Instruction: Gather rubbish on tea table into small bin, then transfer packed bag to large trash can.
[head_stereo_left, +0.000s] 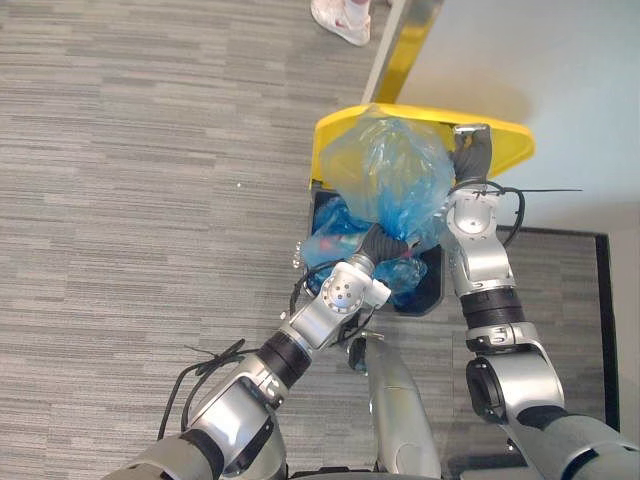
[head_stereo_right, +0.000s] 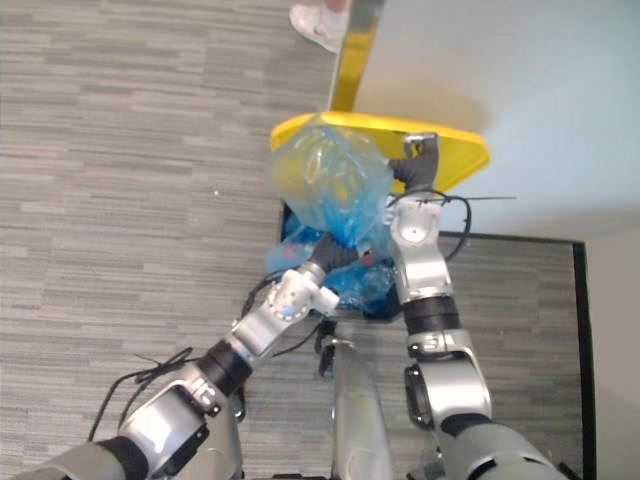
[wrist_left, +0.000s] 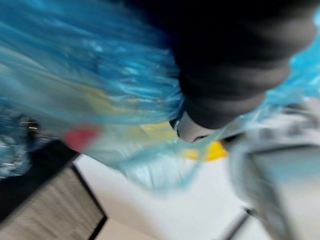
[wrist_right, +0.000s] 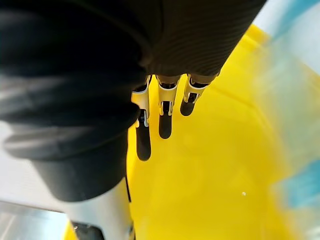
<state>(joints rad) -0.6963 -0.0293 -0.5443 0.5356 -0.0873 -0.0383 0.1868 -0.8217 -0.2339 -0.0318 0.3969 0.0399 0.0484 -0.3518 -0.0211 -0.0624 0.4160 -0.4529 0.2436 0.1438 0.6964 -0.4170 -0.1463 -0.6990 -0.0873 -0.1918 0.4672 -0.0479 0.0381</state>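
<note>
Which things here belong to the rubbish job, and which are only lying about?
Job: blue rubbish bag, large trash can, yellow lid, left hand, right hand.
Lying about: person's shoe, grey carpet.

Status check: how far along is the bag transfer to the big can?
Done: the packed blue bag is at the large trash can. In hand: the right robot hand props the yellow lid open with straight fingers; the left robot hand meets the bag above the opening. Left: lowering the bag inside, then shutting the lid.
</note>
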